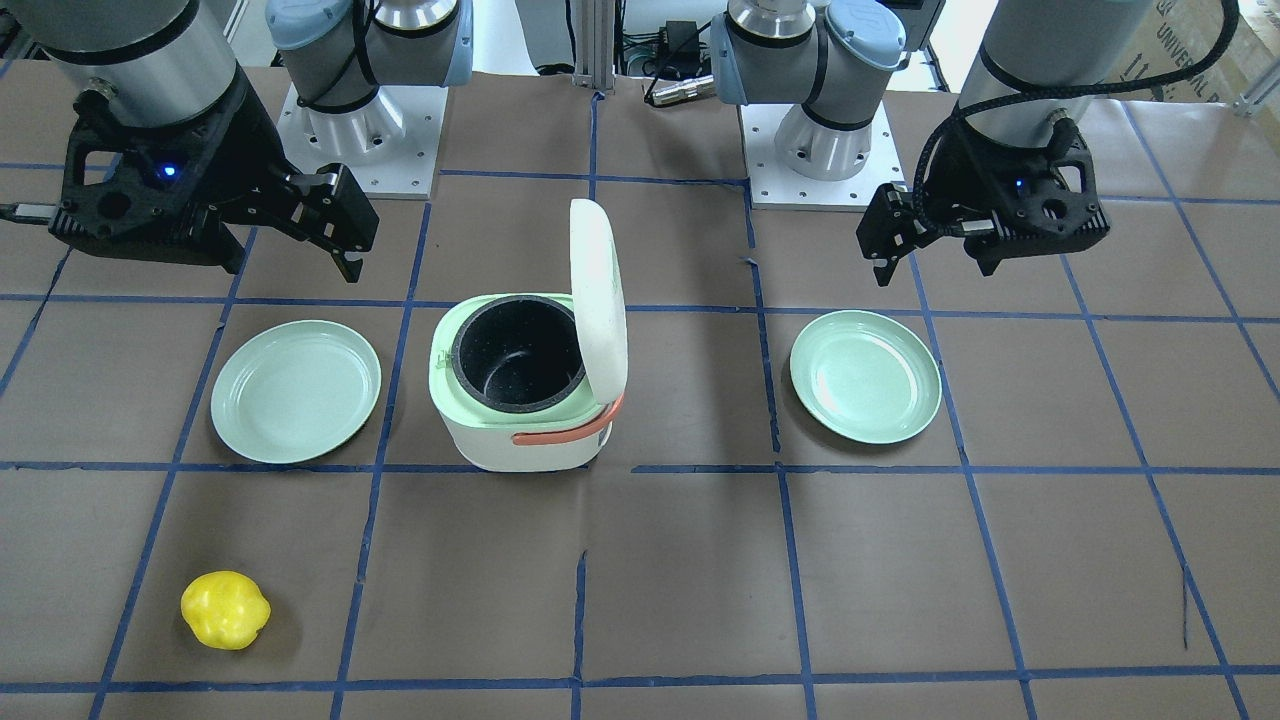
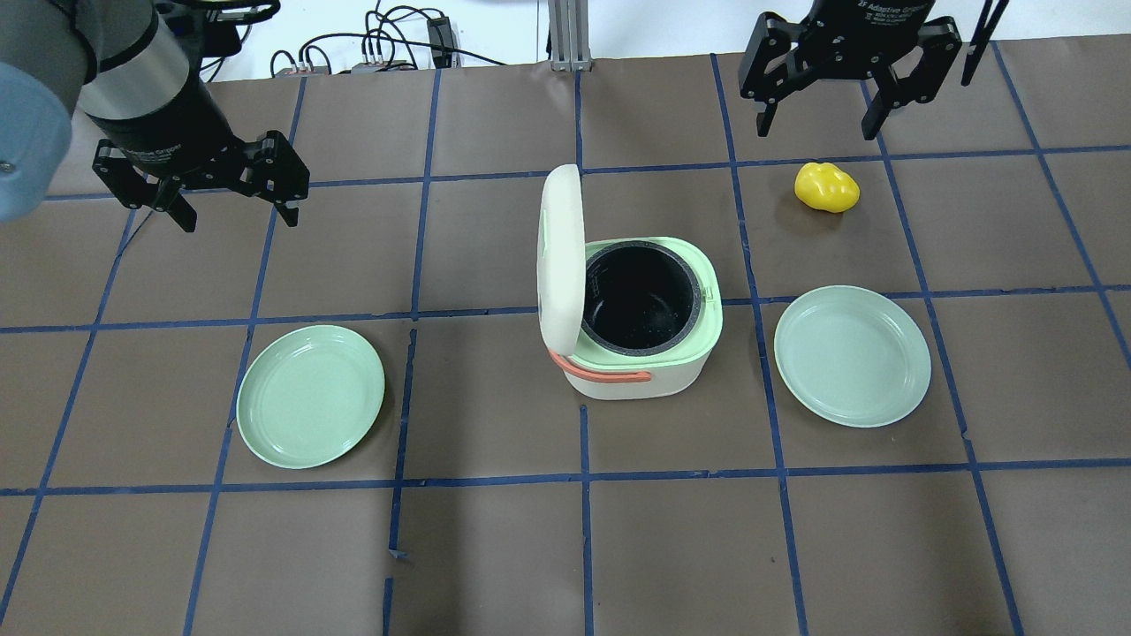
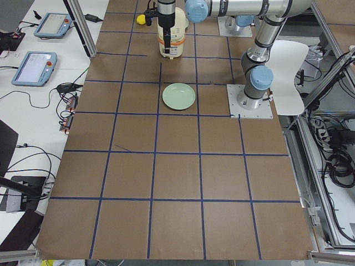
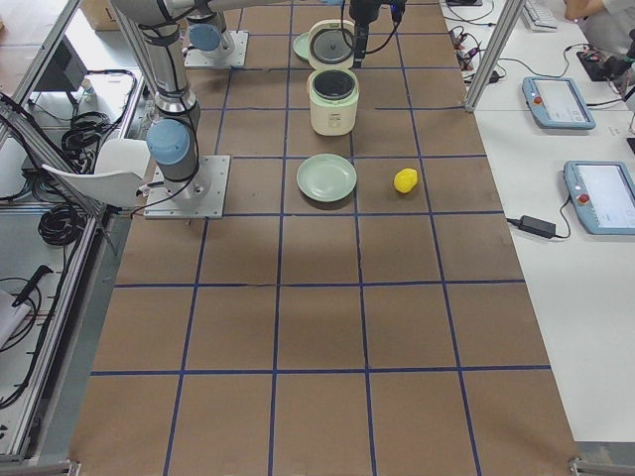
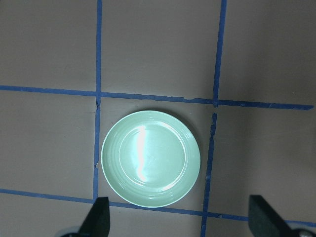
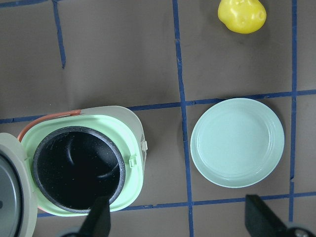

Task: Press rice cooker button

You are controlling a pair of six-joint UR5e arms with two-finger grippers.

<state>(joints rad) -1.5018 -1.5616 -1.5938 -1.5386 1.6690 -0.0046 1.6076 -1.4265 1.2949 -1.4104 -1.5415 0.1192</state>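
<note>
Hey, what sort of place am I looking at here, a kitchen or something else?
Most likely a robotics lab work cell, not a kitchen: grey robot arms bolted to a brown paper-covered table gridded with blue tape lines, plus blue-edged teach pendants on a white side bench.

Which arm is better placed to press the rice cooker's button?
Right, probably. The small tab on the rice cooker faces the right gripper, whose camera looks down on it. The raised lid stands toward the left gripper; that camera sees only a plate.
</note>
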